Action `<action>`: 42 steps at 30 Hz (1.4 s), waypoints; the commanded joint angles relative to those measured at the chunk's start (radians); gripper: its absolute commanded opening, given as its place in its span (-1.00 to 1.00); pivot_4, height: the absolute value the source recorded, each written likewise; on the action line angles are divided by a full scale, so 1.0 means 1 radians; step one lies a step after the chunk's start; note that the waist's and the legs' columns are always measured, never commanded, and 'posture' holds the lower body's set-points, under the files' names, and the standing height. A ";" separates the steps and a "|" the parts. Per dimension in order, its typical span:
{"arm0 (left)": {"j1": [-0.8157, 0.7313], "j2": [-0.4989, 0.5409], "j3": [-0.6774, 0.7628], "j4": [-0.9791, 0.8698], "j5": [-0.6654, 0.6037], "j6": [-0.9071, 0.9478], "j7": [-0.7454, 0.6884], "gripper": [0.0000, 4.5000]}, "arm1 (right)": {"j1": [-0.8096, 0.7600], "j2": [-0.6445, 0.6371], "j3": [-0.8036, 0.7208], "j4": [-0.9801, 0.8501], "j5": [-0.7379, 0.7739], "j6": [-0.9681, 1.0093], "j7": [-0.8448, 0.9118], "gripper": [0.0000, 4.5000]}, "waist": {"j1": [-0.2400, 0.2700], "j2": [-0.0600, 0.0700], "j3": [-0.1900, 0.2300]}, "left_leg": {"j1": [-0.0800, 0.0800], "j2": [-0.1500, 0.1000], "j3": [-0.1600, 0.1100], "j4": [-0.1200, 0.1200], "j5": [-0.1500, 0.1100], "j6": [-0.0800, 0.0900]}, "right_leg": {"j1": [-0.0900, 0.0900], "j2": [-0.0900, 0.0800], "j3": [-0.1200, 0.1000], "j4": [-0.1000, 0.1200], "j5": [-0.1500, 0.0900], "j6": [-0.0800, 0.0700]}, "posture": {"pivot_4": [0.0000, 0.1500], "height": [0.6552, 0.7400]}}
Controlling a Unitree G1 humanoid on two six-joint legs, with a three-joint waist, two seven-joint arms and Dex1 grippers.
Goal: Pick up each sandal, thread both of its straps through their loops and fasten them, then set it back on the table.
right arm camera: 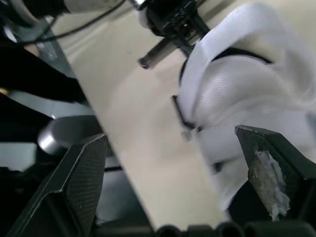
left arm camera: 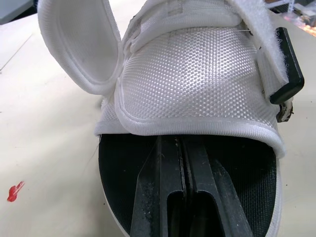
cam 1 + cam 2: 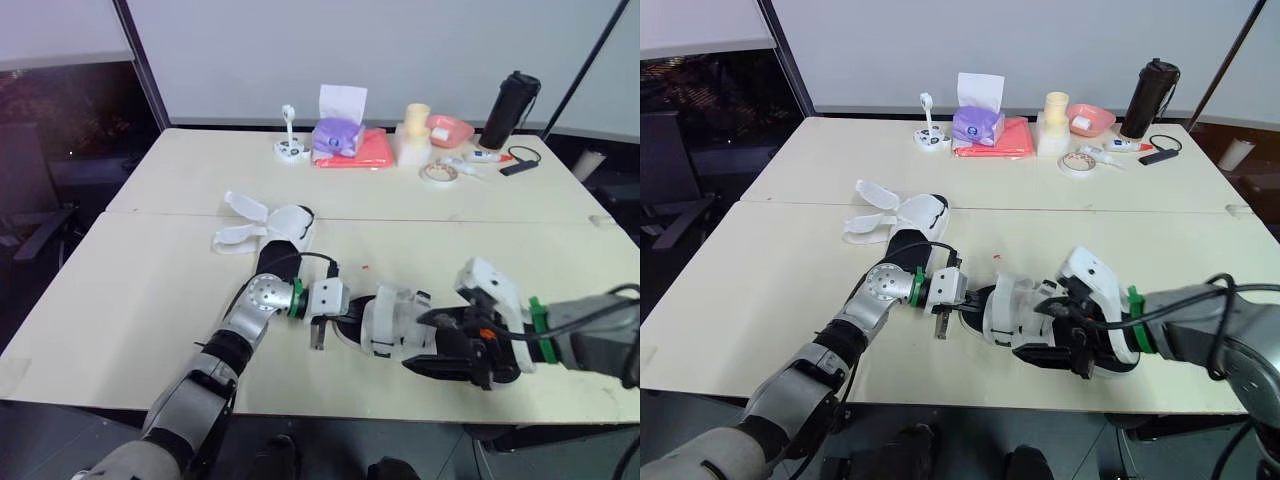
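Note:
A white sandal [image 3: 385, 320] with a black insole lies near the table's front edge, between my two grippers. My left gripper [image 3: 320, 328] is at its toe end. In the left wrist view its shut fingertips [image 2: 183, 148] rest on the black insole under the white mesh upper [image 2: 197, 74], with nothing visible between them. One strap [image 2: 81, 44] stands loose. My right gripper [image 1: 170, 136] is open, its fingers spread on either side of the sandal's other end [image 1: 237, 89]. A second white sandal [image 3: 275, 225] lies farther back on the left, straps spread open.
Along the table's [image 3: 150, 300] far side stand a purple tissue box [image 3: 338, 135] on a red cloth [image 3: 368, 150], a pink bowl [image 3: 450, 130], a tape roll [image 3: 438, 173] and a black bottle [image 3: 510, 110]. The front edge is close to both grippers.

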 commanded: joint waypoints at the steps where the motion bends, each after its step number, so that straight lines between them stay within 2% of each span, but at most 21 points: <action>1: 0.035 0.011 -0.048 0.047 0.062 0.021 -0.005 -1.00 | 0.127 0.042 -0.084 -0.065 0.051 0.011 -0.061 0.97 | 0.000 0.000 0.000 | 0.000 0.000 0.000 0.000 0.000 0.000 | 0.000 0.000 0.000 0.000 0.000 0.000 | 1.00 1.00; 6: 0.036 0.010 -0.051 0.039 0.056 0.028 -0.015 -1.00 | 0.273 0.143 -0.036 -0.083 0.033 -0.052 -0.159 0.97 | -0.001 -0.002 -0.003 | 0.001 0.000 0.001 0.000 0.000 0.000 | 0.000 0.000 0.000 0.000 0.000 0.000 | 1.00 1.00; 11: 0.042 0.017 -0.055 0.026 0.052 0.034 -0.032 -1.00 | 0.278 0.204 0.020 -0.040 0.023 -0.115 -0.221 0.97 | -0.008 -0.007 -0.010 | 0.002 0.001 0.001 -0.001 0.000 0.000 | 0.001 0.001 0.000 -0.001 0.000 0.000 | 1.00 1.00; 15: 0.038 0.021 -0.055 0.028 0.054 0.035 -0.032 -1.00 | 0.231 0.176 -0.052 -0.042 0.090 -0.145 -0.243 0.97 | -0.022 -0.006 -0.010 | 0.002 0.002 -0.001 -0.001 0.000 0.000 | 0.001 0.000 0.000 -0.001 0.000 -0.001 | 1.00 1.00; 20: 0.036 0.019 -0.056 0.034 0.056 0.032 -0.028 -1.00 | 0.194 0.095 -0.160 -0.061 0.289 -0.176 -0.276 0.97 | -0.020 -0.003 -0.008 | 0.000 0.002 -0.002 -0.001 0.000 0.000 | 0.000 -0.001 0.000 -0.001 0.000 -0.001 | 1.00 1.00; 23: 0.034 0.015 -0.055 0.040 0.057 0.028 -0.026 -1.00 | 0.255 0.045 -0.174 -0.114 0.397 -0.209 -0.296 0.97 | -0.018 -0.003 -0.008 | 0.000 0.001 -0.001 -0.001 -0.001 0.001 | 0.001 0.000 -0.001 -0.003 0.000 0.000 | 1.00 1.00; 26: 0.030 0.011 -0.054 0.047 0.058 0.026 -0.024 -1.00 | 0.330 0.021 -0.148 -0.140 0.436 -0.244 -0.330 0.97 | -0.017 -0.003 -0.008 | -0.001 0.001 -0.001 -0.001 -0.001 0.002 | 0.001 -0.001 -0.002 -0.003 0.000 0.000 | 1.00 1.00; 31: 0.030 0.009 -0.056 0.047 0.058 0.024 -0.024 -1.00 | 0.366 0.055 0.023 -0.094 0.286 -0.287 -0.388 0.97 | -0.021 -0.003 -0.008 | 0.000 0.001 -0.001 0.000 -0.001 0.002 | 0.002 -0.001 -0.001 -0.004 -0.001 -0.001 | 1.00 1.00; 35: 0.036 0.013 -0.057 0.037 0.056 0.029 -0.030 -1.00 | 0.356 0.075 0.087 -0.035 0.229 -0.322 -0.387 0.97 | -0.020 -0.003 -0.008 | 0.000 0.001 -0.001 0.000 -0.001 0.002 | 0.002 -0.001 -0.001 -0.008 -0.001 -0.003 | 1.00 1.00; 39: 0.042 0.016 -0.057 0.027 0.055 0.034 -0.035 -1.00 | 0.327 0.090 0.184 0.031 0.096 -0.365 -0.366 0.97 | -0.021 -0.003 -0.009 | -0.001 0.001 -0.002 -0.001 -0.001 0.003 | 0.003 -0.001 -0.001 -0.009 0.000 -0.001 | 1.00 1.00; 42: 0.047 0.017 -0.058 0.017 0.054 0.039 -0.038 -1.00 | 0.289 0.121 0.211 0.067 0.079 -0.379 -0.363 0.97 | -0.022 -0.003 -0.009 | -0.001 0.001 -0.001 -0.001 -0.001 0.003 | 0.003 0.000 -0.001 -0.009 0.000 0.000 | 1.00 1.00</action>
